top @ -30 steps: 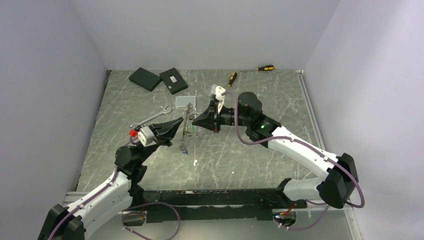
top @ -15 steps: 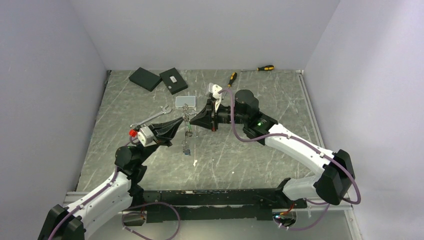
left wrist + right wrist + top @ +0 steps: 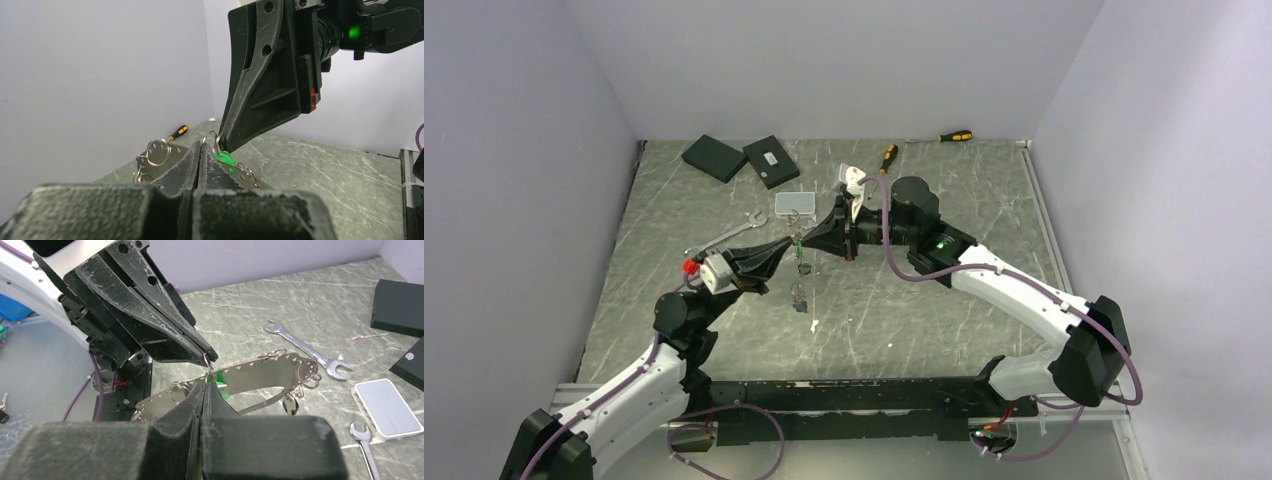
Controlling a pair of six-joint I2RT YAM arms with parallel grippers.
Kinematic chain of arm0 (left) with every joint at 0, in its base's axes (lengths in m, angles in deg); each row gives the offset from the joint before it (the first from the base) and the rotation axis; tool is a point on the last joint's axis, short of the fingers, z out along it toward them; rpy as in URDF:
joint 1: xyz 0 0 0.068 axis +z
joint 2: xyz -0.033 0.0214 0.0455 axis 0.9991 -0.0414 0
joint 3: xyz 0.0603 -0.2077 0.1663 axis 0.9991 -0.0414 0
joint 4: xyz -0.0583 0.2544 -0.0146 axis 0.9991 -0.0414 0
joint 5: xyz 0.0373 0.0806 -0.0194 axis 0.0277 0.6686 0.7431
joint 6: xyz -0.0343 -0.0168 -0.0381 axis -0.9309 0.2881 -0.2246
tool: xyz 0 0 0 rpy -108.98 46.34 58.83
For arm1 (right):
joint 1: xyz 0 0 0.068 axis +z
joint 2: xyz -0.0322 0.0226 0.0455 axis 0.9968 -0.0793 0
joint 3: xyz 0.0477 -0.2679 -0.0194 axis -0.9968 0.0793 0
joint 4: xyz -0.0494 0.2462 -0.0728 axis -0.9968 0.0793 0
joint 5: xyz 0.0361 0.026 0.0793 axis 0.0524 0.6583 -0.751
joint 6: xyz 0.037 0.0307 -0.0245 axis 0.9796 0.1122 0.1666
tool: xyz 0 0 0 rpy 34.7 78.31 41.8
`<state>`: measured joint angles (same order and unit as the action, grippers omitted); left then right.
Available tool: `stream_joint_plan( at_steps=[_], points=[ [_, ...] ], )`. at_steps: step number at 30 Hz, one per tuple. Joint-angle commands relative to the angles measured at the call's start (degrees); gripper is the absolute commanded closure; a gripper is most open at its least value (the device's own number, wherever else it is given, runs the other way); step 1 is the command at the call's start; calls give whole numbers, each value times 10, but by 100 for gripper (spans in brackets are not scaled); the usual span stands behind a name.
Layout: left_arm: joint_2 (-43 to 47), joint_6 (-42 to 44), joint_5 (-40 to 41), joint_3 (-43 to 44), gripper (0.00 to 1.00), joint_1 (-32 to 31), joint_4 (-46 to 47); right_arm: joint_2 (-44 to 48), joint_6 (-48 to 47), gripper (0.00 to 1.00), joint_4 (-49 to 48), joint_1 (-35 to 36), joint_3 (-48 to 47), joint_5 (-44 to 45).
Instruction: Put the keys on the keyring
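Note:
The keyring [image 3: 260,374] is a silvery perforated metal band carrying several small split rings; it hangs in the air between my two grippers, and it also shows in the top view [image 3: 799,262] and the left wrist view [image 3: 161,154]. A green-tagged key [image 3: 224,158] sits right at the pinch point. A metal key [image 3: 290,404] dangles from the band's far end. My left gripper [image 3: 201,146] and right gripper [image 3: 206,384] are both shut, tip to tip, each pinching the same small split ring [image 3: 214,137]. A small blue tag shows at the keyring's lower end.
A wrench [image 3: 724,235] lies left of the grippers; a second wrench [image 3: 365,445] lies near a white-and-blue box [image 3: 794,202]. Two black boxes [image 3: 714,157] [image 3: 771,160] and two screwdrivers [image 3: 887,158] [image 3: 954,136] lie at the back. A small white scrap [image 3: 812,325] lies on the table.
My right gripper has moved a little to the left, towards the left gripper. The hanging keyring has swung slightly and hangs a bit lower. Both grippers stay shut.

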<state>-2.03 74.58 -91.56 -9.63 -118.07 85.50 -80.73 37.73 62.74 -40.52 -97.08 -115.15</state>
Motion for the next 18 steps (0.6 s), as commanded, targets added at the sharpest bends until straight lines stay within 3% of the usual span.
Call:
stream_joint_plan(
  at_steps=[1, 18],
  points=[
    [2, -16, -6, 4, 100, 2, 37, 3, -11, 100, -21, -2, -32, -10],
    [3, -16, -14, 7, 100, 2, 34, 4, -16, 100, -14, -2, -37, 9]
  ],
)
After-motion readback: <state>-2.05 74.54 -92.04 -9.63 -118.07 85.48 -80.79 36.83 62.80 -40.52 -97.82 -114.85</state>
